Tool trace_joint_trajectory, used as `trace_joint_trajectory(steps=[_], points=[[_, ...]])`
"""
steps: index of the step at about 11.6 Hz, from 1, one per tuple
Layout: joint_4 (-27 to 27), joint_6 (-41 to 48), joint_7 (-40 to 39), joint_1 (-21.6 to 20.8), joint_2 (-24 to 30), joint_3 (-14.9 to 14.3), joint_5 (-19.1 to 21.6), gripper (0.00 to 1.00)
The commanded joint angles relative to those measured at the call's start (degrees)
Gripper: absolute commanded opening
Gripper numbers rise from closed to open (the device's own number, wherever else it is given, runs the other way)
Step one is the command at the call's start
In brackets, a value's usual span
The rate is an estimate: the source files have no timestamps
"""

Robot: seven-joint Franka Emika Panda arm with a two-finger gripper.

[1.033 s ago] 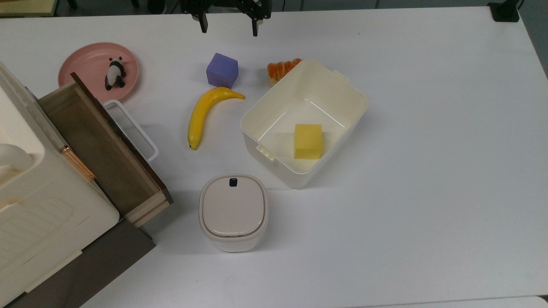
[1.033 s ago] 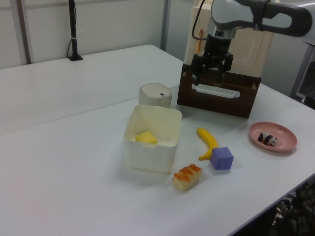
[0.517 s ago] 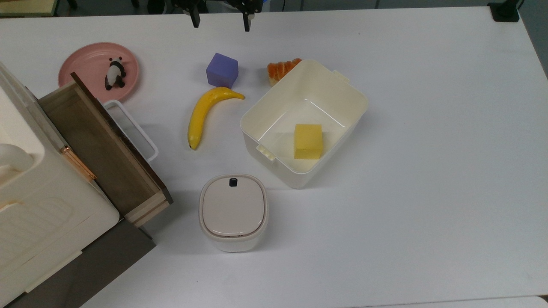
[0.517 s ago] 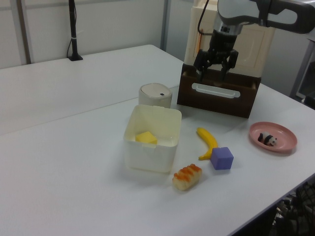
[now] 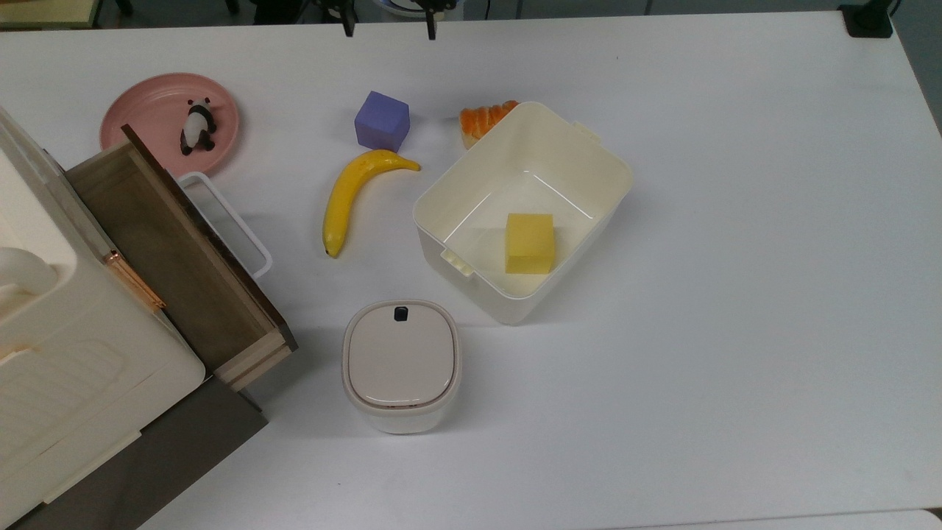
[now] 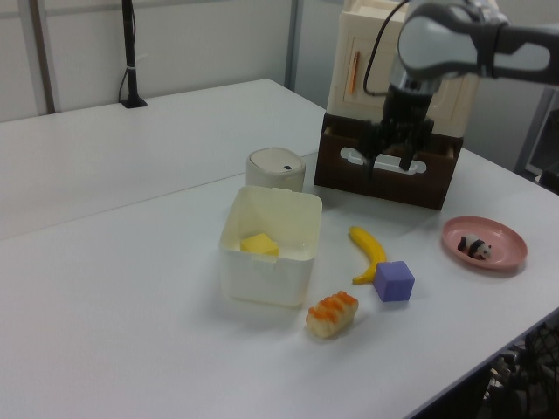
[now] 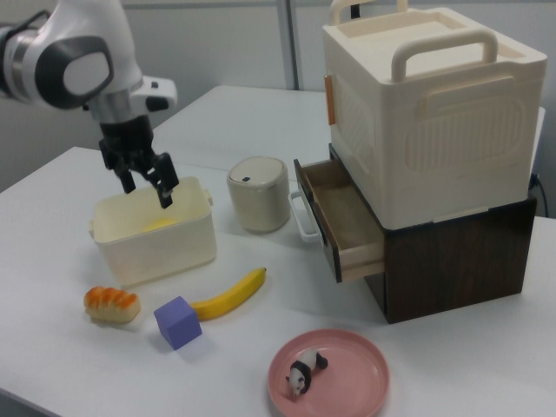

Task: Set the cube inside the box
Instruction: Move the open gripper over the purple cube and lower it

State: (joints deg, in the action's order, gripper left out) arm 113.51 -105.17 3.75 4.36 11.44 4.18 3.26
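Observation:
The purple cube (image 5: 381, 121) rests on the white table beside the banana's tip, also seen as the cube (image 6: 394, 281) and the cube (image 7: 178, 322). The cream-white box (image 5: 600, 158) stands to the top view's right of it, with a yellow block (image 5: 529, 243) inside. My gripper (image 5: 389, 29) hangs open at the top view's upper edge, well above the table and apart from the cube. Nothing is between its fingers. In the left view the gripper (image 6: 390, 164) shows in front of the drawer; in the right view the gripper (image 7: 146, 187) shows above the box (image 7: 155, 234).
A banana (image 5: 353, 193) lies just below the cube in the top view, and a bread roll (image 5: 482, 120) touches the box's corner. A pink plate (image 5: 151, 110) holds a panda figure. A lidded round-cornered container (image 5: 401, 363) and an open wooden drawer (image 5: 176, 250) stand at the top view's lower left.
The open gripper has drifted toward the top view's upper edge; in the left view it has moved right and lower. The cube and all other objects are unmoved.

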Motion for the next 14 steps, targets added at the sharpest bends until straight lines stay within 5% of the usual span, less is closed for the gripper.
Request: trace_joint_trajectory(steps=[1,5,7,9,14], points=[[12.1,-7.6,3.5,0.1,6.3,1.0,1.0,1.0],[24.0,-17.6,3.9,0.5,8.9,0.6,1.0,1.0],[27.4,-20.3,3.9,0.7,9.0,-2.9,1.0,1.0],[28.9,-21.5,3.7,0.1,9.4,-6.4,1.1,1.0],[28.8,-24.8,3.8,0.2,2.5,-6.4,1.0,1.0]])
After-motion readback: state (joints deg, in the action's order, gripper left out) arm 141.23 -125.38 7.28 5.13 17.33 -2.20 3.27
